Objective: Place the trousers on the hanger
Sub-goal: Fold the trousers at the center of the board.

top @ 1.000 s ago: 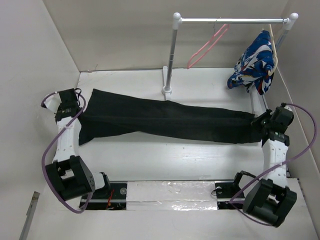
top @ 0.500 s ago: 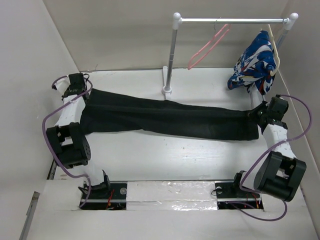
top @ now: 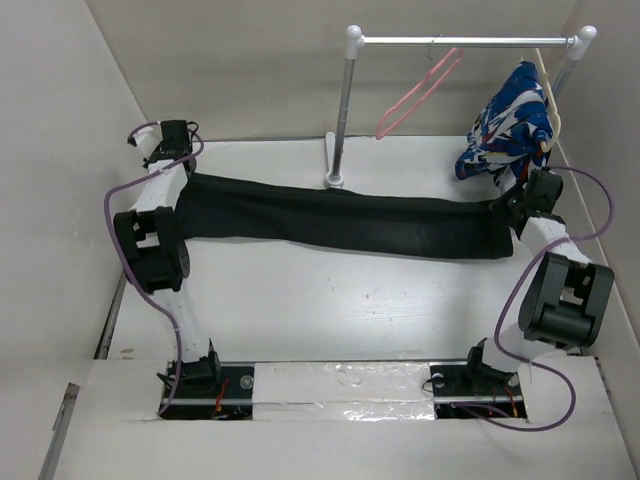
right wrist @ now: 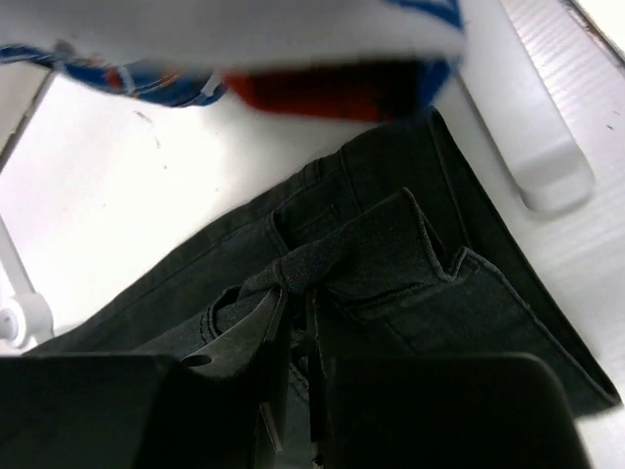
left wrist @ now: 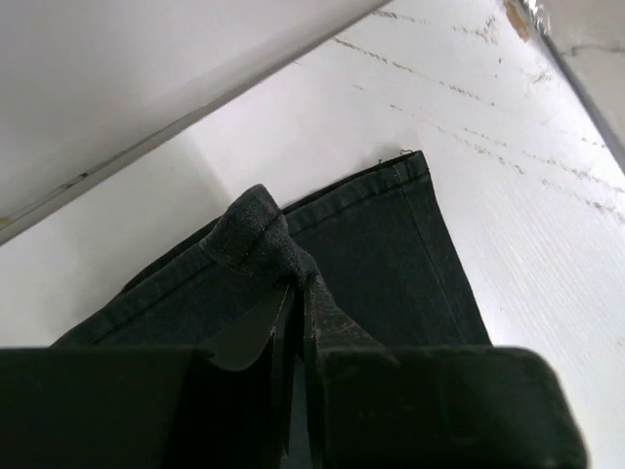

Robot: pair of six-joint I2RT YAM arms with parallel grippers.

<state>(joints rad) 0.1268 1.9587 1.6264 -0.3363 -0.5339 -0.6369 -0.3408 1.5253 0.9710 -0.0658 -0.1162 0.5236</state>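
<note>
The black trousers [top: 340, 220] hang stretched between my two grippers, across the far half of the table. My left gripper [top: 178, 170] is shut on the leg-hem end [left wrist: 259, 234] at the far left. My right gripper [top: 512, 205] is shut on a bunched fold at the waist end [right wrist: 342, 254] at the far right. The pink hanger [top: 415, 95] hangs empty by its hook from the metal rail [top: 460, 42], above and behind the middle of the trousers.
The rail's white post [top: 340, 120] stands on a foot just behind the trousers. A blue, white and red garment [top: 510, 130] hangs at the rail's right end, close to my right gripper, and shows in the right wrist view [right wrist: 293, 78]. Walls close the left, back and right.
Both arms have carried the trousers away from the near edge toward the rail. The grippers stay shut on the two ends and the cloth is pulled straighter.
</note>
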